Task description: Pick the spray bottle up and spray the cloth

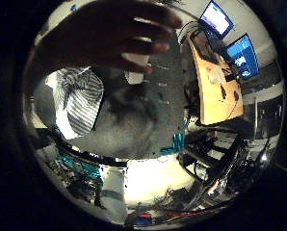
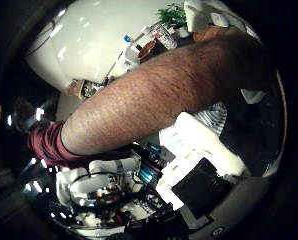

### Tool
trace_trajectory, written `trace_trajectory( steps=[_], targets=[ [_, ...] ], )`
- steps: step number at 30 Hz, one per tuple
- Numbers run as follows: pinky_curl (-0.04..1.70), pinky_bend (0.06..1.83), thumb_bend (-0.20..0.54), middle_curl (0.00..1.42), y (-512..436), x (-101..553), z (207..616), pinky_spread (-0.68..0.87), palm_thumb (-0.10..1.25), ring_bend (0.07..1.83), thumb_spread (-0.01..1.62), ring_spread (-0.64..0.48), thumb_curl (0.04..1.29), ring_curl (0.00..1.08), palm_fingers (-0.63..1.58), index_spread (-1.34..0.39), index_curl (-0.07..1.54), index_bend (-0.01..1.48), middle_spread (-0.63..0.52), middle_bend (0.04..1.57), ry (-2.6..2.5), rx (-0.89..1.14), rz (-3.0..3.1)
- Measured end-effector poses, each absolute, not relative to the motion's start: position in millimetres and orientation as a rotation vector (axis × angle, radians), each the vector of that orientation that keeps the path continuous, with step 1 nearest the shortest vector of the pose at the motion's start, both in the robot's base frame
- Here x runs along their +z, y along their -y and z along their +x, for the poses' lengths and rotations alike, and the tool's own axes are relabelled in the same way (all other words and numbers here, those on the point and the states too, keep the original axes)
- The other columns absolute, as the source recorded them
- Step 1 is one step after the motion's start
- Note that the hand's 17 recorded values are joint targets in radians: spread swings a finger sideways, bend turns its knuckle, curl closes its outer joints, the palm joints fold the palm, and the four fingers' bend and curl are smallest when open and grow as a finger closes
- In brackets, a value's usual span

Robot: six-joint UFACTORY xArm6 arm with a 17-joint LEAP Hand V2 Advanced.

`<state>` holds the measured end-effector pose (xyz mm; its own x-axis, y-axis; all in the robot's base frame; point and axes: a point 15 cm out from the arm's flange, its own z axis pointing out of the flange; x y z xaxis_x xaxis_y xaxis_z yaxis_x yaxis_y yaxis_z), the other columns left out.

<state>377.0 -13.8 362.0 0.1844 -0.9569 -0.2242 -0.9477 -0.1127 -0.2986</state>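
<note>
Robot's hand [image 2: 199, 165] shows only white and black parts at the thumb-side view's edge, and whether its fingers are spread or curled I cannot tell. A person's hand [image 1: 119, 33] reaches over the grey bench [image 1: 134, 125] and grips a white object [image 1: 136, 67], seemingly the spray bottle, likely setting it in place. At about 8 o'clock from it, well apart, lies the striped cloth [image 1: 78, 101], bunched up. The person's forearm [image 2: 154, 95] crosses close before the palm.

Robot hand [image 2: 199, 165]: blocky white housings w/ a black square panel, stepped edges. Person's forearm [image 2: 154, 100] beside it bare; dark red sleeve [image 2: 46, 145] pushed up.
</note>
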Motion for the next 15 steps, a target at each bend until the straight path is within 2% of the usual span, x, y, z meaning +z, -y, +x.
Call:
trace_trajectory(
  steps=[15],
  targets=[
    [0.26, 0.19, -0.017, 0.34, 28, 361, 377, 0.35, 0.77, 0.18, 1.17, 0.12, 0.37, 0.14, 0.28, -0.35, 0.42, 0.36, 0.01, 0.2, -1.813, -0.069, -2.105]
  ],
)
